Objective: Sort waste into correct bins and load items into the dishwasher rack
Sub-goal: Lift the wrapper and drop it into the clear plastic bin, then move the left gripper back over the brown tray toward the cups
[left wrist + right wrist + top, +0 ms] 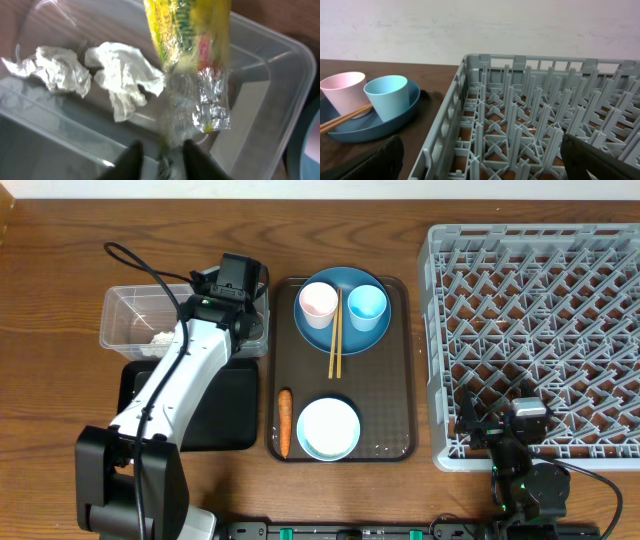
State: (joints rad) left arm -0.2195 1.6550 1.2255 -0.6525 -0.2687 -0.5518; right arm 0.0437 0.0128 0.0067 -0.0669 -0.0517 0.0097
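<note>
We see the left hand [162, 155] letting go of the clear end of the snack wrapper [187, 45] over the clear tub [280, 65]. The wrapper is blurred and its top is cut off by the frame. Crumpled paper [125, 75] lies inside the tub. From overhead the arm hides the wrapper and part of the black tray [225, 410]. The right hand [480, 150] shows only dark finger edges in the lower corners, spread wide with nothing between, at the near edge of the dishwasher rack [530, 330]. On the brown tray [390, 400] sit the blue plate [355, 338] with pink cup [318, 304], light blue cup [367, 306] and chopsticks [335, 340], plus the carrot [284, 422] and bowl [328, 428].
</note>
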